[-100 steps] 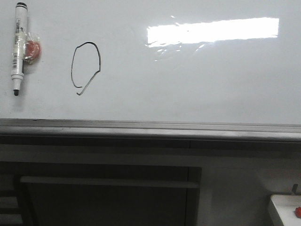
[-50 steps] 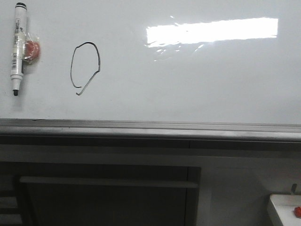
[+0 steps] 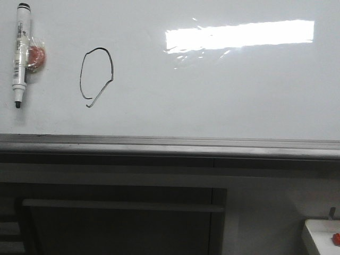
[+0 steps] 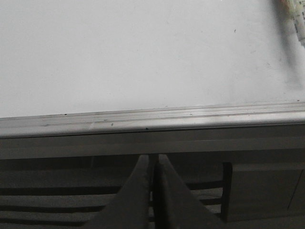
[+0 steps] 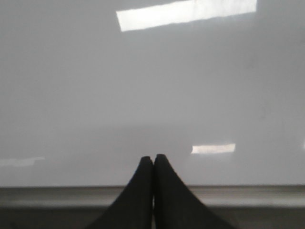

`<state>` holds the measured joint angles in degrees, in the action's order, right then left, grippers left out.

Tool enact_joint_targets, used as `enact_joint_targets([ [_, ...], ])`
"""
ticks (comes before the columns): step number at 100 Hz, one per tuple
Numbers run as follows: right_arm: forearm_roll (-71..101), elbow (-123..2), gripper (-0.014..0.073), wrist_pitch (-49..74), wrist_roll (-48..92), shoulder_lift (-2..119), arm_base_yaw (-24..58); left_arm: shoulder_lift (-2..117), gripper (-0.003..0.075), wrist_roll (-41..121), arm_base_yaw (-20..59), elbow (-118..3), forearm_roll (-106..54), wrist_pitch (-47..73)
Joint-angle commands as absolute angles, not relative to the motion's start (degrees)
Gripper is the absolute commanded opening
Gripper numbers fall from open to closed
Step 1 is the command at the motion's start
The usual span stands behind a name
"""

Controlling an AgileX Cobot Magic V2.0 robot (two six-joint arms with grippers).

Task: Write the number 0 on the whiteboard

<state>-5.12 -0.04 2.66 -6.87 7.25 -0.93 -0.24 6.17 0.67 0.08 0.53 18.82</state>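
Apparently the writing step is finished: the number 0 (image 3: 96, 76) stands on the whiteboard (image 3: 212, 95) as a thin black oval, taller than wide, with a small tail at its lower end, in the left part of the board; the marker pen (image 3: 20, 53) rests flat on the board to the left of the figure, with a small red object (image 3: 36, 56) just beside it, and no hand of the robot holds it. To my judgement nothing more must be drawn; the next move asks only that both arms stay clear of the ink, so the line is not smeared. The left gripper (image 4: 153, 164) has its fingers pressed together on nothing, and it sits low, below the grey ledge (image 4: 152, 119); the right gripper (image 5: 153, 162) is also clenched and empty, near the ledge, facing bare board. The figure is in neither wrist view, so it probably lies well apart from both pairs of fingertips, though how far I cannot tell.
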Motion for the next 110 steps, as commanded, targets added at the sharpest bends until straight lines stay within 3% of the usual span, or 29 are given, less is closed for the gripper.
enact_joint_targets([
  [1, -5.94, 2.28, -0.0050, -1.57, -6.67, 5.98, -1.26, -1.59, -0.0020, 6.05, 0.46, 0.67, 0.51, 15.09],
  [19, -6.85, 2.27, -0.0050, 16.20, -6.44, 1.93, -1.26, -1.59, -0.0020, 6.05, 0.46, 0.67, 0.51, 15.09],
  [110, -6.96, 2.27, -0.0050, 17.10, -5.07, -1.67, -1.26, -1.59, -0.0020, 6.05, 0.46, 0.67, 0.51, 15.09],
])
